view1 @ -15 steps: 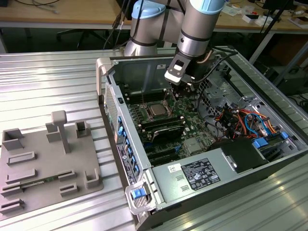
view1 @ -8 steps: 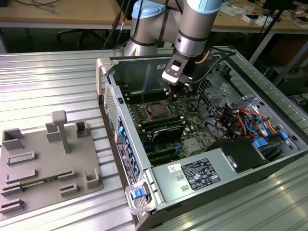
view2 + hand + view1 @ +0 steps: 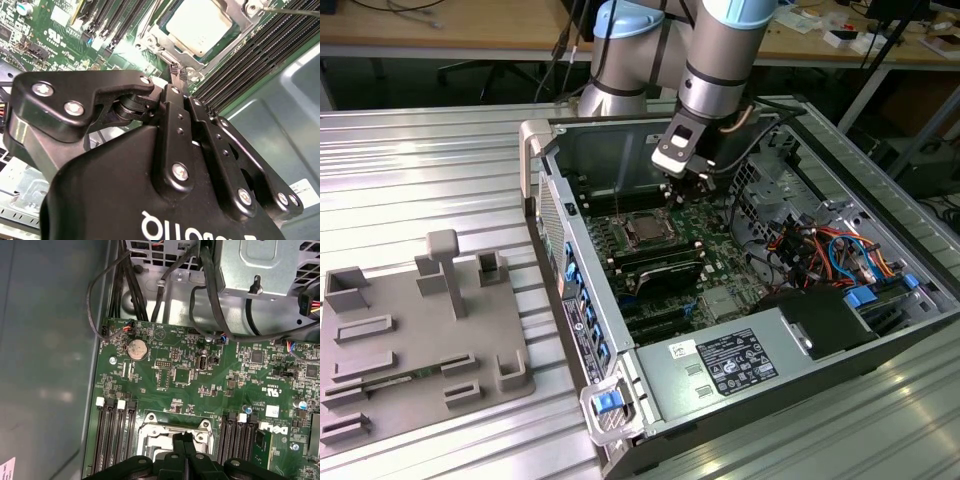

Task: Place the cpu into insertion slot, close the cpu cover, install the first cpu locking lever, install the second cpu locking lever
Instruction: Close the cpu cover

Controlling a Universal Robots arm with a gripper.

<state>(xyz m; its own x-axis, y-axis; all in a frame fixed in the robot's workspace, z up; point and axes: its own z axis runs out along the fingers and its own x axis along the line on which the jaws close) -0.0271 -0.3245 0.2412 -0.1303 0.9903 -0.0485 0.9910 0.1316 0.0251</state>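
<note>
Open computer case of grey sheet metal, lying on its side on a ribbed metal table and holding a green motherboard with rows of long black memory slots, a boxy power supply at the near end and a tangle of orange and blue cables toward the exterior view's right. Near the board's middle, the insertion slot, square and silver-rimmed, containing the cpu, flat with a pale matt metal top. Around that top, the cpu cover, a thin bright frame lying flat. On the board in the first wrist view, a coin cell, round and dull silver, beside loose black leads. On the table at the exterior view's left, well apart from the case, a grey moulded fixture plate with raised blocks and shallow recesses. Arm in grey and pale blue, reaching steeply down into the case from the far side. Gripper black, built of bolted linked bars, fingers pressed together with nothing visible between them, tips just beside the slot's edge; contact with it not discernible.
</note>
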